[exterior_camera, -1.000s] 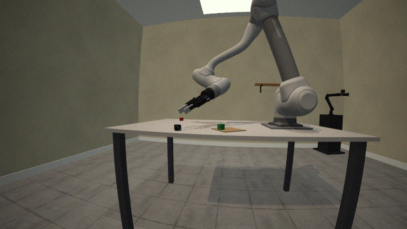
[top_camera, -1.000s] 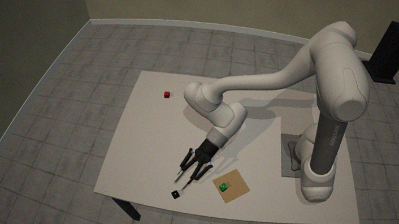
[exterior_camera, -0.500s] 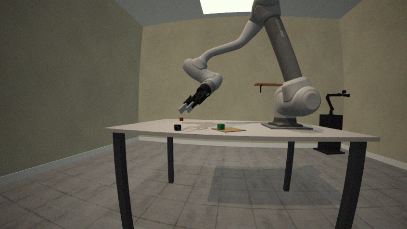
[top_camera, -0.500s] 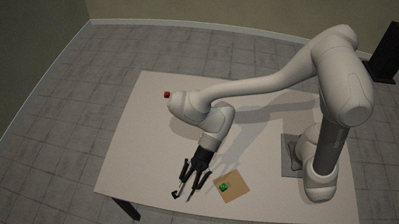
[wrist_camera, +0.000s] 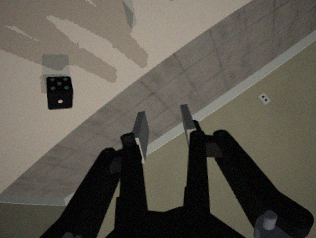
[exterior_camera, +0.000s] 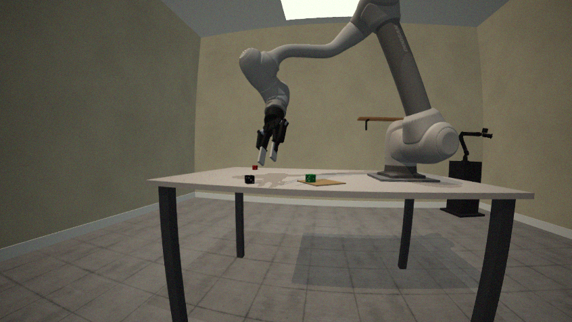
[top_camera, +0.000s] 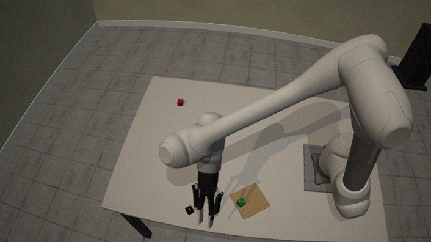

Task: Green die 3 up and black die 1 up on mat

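The black die [top_camera: 189, 209] sits flat on the white table near its front edge, off the mat; it also shows in the side view [exterior_camera: 249, 179] and at the left of the wrist view [wrist_camera: 59, 91]. The green die [top_camera: 240, 202] sits flat on the tan mat [top_camera: 249, 200], also in the side view [exterior_camera: 310, 177]. The red die [top_camera: 180, 101] lies far back left on the table. My gripper [top_camera: 205, 220] hangs well above the table, to the right of the black die, pointing down. Its fingers stand a little apart with nothing between them.
The table's front edge runs diagonally above and left of the fingertips in the wrist view, with floor beyond. The arm's base [top_camera: 344, 185] stands at the table's right side. A black pedestal [top_camera: 422, 56] stands on the floor at the back right.
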Controlling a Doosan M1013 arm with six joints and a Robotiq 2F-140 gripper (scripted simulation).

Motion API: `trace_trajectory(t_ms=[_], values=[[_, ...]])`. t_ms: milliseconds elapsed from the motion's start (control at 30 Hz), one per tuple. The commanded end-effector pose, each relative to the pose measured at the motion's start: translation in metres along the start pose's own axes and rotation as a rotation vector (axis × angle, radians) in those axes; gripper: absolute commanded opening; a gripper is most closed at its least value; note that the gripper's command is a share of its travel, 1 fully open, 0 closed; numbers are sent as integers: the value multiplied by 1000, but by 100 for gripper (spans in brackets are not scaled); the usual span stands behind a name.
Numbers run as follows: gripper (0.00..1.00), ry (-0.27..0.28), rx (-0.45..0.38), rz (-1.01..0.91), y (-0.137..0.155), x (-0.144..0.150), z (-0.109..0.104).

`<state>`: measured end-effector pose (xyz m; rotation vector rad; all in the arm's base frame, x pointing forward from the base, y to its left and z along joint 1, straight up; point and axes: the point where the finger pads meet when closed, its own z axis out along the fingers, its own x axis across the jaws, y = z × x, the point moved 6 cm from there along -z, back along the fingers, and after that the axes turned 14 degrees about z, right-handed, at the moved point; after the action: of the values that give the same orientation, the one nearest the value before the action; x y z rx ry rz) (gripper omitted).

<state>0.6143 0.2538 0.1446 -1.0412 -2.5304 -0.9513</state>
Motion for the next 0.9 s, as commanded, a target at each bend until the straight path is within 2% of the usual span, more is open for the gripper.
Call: trace_trajectory(t_ms=[0,33,67,100,200,233,333,433,467,533,600,667,767,800,867], values=[[35,-21,142,33,7,1,2],[35,-50,195,47,10,-2,0],[35,-57,206,50,11,-2,-1],[35,-90,250,63,14,-6,-3],[35,-149,312,83,20,-11,-8],[35,-192,347,97,26,-15,-12],[35,-200,353,99,27,-16,-13],[35,-348,432,139,47,-30,-29],[35,-352,433,140,47,-30,-30],[35,-433,457,160,60,-37,-40],[35,-488,468,173,69,-42,-46],[35,-517,471,179,74,-44,-50],[35,-526,472,181,76,-44,-51],[100,-526,472,181,76,-44,-51],[100,-526,472,181,76,-44,-51]])
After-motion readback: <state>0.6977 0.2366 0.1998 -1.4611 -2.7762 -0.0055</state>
